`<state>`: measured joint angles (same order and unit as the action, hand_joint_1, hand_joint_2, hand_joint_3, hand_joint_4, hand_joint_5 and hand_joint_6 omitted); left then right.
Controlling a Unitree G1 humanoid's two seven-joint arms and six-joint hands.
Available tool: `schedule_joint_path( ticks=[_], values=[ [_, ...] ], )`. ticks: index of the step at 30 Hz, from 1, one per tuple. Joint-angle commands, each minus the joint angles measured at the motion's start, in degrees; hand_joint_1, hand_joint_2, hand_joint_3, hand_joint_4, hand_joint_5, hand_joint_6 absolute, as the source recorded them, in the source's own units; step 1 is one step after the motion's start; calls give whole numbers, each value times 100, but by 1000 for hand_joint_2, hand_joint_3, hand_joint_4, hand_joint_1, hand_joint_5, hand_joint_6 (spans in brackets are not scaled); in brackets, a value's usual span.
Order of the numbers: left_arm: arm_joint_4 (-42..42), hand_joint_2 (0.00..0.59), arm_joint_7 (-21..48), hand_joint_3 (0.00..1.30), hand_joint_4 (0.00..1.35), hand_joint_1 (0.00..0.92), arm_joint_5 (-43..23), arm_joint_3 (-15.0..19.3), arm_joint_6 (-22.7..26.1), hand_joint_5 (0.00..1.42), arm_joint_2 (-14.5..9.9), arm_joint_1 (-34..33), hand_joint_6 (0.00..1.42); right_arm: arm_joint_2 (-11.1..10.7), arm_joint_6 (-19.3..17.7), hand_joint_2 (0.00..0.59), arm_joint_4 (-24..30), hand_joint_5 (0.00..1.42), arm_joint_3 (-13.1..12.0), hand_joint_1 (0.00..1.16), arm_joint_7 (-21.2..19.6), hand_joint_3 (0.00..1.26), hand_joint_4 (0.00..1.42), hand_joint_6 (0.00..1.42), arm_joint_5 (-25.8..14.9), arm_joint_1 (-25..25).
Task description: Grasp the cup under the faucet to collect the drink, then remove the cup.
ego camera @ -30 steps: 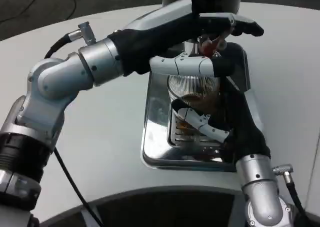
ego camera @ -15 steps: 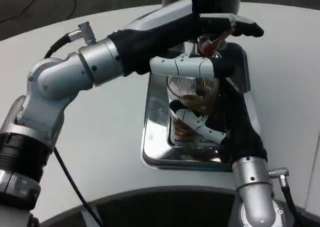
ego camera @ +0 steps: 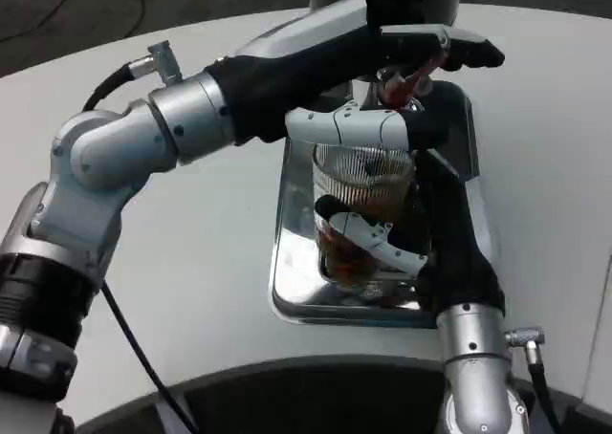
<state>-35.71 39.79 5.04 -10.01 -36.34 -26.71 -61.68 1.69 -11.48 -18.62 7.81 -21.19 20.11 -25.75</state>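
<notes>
The left hand (ego camera: 421,47) reaches over the faucet (ego camera: 402,88), hiding most of it — its fingers cannot be made out. The right hand (ego camera: 382,243) wraps its fingers around the ribbed cup (ego camera: 361,181) of brown drink, over the steel tray (ego camera: 292,262) on the white bench (ego camera: 191,262).

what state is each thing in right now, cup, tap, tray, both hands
cup: clear ribbed glass, upright over the tray, brown drink inside, held by the right hand
right hand: fingers wrapped round the cup
left hand: reaching over the cup, resting at the tap; grip cannot be told
tap: red lever partly hidden under the left hand; flow cannot be told
tray: shiny metal, flat on the white table, brown drops on the grate
</notes>
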Motion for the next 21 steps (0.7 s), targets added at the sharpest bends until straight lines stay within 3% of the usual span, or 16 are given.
schedule_joint_path(
  ticks=[1, 9, 21],
  values=[
    [-90, 94, -1, 220, 161, 0, 175, -21, 97, 170, -117, 159, 108, 97, -50, 252, -78, 672, 34, 855, -168, 445, 591, 486, 66, 122],
    [-20, 105, -192, 210, 148, 0, 45, 154, -29, 170, -75, 180, 121, 102, -112, 242, -86, 730, 42, 863, -337, 486, 618, 543, 119, 139],
    [629, 114, -446, 200, 147, 0, -395, 721, -124, 220, 18, 271, 177, 89, -178, 232, -47, 769, 52, 872, -473, 509, 645, 575, 160, 170]
  ],
)
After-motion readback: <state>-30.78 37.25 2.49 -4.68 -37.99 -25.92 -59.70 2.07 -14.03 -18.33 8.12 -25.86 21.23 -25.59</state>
